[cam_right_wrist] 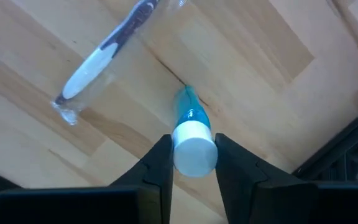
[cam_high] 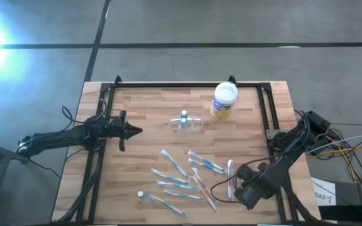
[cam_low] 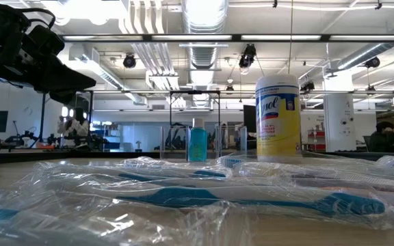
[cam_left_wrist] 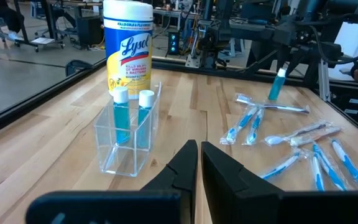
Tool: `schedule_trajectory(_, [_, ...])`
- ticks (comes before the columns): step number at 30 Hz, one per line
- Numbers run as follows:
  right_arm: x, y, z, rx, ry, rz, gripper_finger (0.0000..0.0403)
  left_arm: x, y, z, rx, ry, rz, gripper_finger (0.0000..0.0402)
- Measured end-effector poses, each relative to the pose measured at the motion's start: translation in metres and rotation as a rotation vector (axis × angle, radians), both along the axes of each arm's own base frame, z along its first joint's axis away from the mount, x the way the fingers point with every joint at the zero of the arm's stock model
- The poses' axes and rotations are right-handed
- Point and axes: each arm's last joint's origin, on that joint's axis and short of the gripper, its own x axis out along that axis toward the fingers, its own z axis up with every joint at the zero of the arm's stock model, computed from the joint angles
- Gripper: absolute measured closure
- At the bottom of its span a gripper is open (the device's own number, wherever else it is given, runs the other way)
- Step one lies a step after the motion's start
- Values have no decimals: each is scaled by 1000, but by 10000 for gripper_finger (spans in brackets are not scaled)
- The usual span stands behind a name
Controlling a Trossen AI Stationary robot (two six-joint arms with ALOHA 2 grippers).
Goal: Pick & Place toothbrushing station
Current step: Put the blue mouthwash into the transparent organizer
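The toothbrushing station (cam_high: 186, 121) is a small clear holder standing on the table's far half, left of the canister. It shows nearer in the left wrist view (cam_left_wrist: 129, 134), with two white-capped blue tubes upright in it. My right gripper (cam_right_wrist: 194, 155) is at the table's near right (cam_high: 244, 188), pointing down, shut on a small blue tube (cam_left_wrist: 277, 84) with a white cap. Several wrapped toothbrushes (cam_high: 187, 176) lie flat on the near half. My left gripper (cam_high: 137, 131) waits shut at the table's left, pointing toward the station (cam_left_wrist: 199, 155). My right gripper pinches the tube's white cap (cam_right_wrist: 194, 144) between its two fingers, one on each side. The fingers come from above, pointing down. The tube hangs upright below them, cap up; whether its blue lower end (cam_right_wrist: 186, 99) touches the wood I cannot tell.
A yellow-labelled, white-lidded canister (cam_high: 224, 100) stands at the far right, just behind the station. A wrapped toothbrush (cam_right_wrist: 101, 53) lies close to the held tube. A small white cap (cam_high: 141, 195) lies near the front left. Dark frame rails (cam_high: 269, 113) run along the table's sides.
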Motion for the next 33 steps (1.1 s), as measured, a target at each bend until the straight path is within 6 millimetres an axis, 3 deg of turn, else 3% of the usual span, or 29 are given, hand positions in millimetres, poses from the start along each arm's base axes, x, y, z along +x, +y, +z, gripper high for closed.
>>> schedule_trajectory(7, [2, -9, 25, -9, -70, 62, 320, 0, 0, 0, 0, 0, 0, 376])
schedule_trajectory(12, [15, -29, 54, -63, -128, 145, 320, 0, 1, 0, 10, -3, 19, 376])
schedule_trajectory(23, [71, -102, 113, -248, -278, 447, 320, 0, 2, 2, 63, -14, 50, 376])
schedule_trajectory(33, [98, -182, 137, -341, -316, 540, 320, 0, 2, 2, 64, -14, 52, 376])
